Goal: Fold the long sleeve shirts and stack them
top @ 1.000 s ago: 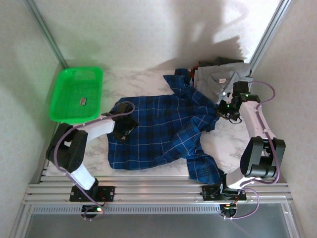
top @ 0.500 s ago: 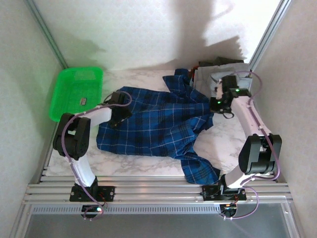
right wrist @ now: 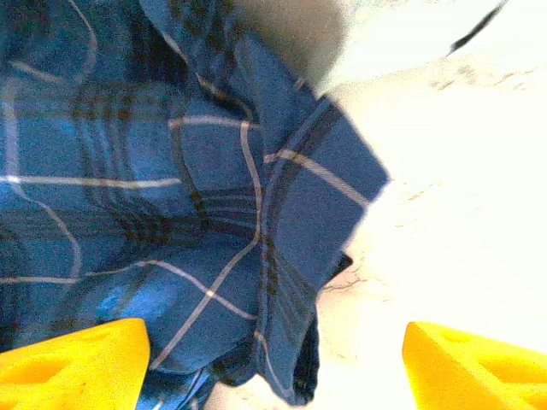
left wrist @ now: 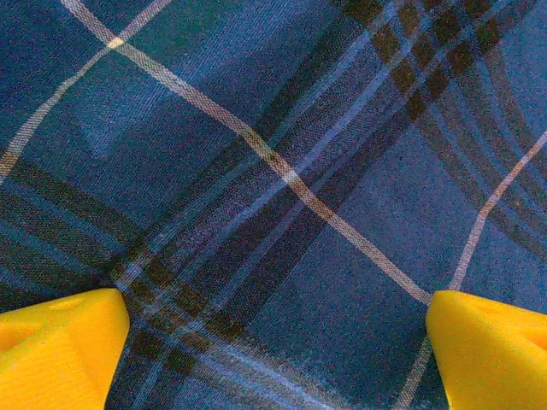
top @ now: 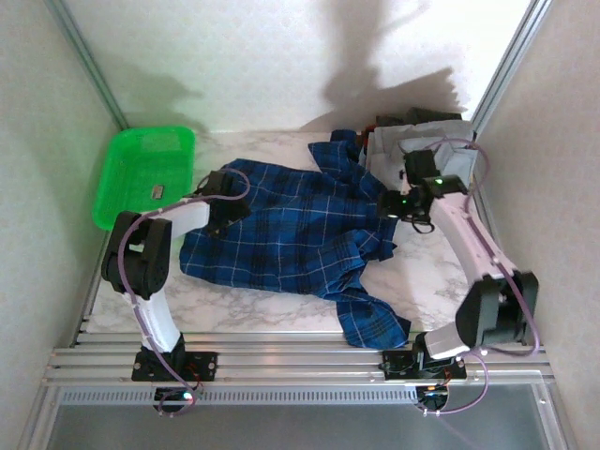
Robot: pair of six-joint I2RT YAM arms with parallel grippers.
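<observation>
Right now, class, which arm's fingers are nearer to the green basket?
Left. The left fingers rest on the plaid shirt's left part, just right of the green basket. The right fingers are at the shirt's opposite side, far across the table.

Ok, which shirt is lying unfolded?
The dark blue plaid shirt, spread open with a sleeve trailing toward the near edge; the grey shirt lies folded at the far right.

White marble-patterned table (top: 431, 272) under a spread blue plaid shirt (top: 281, 234), green basket (top: 131, 211), folded shirts (top: 386, 145).
</observation>
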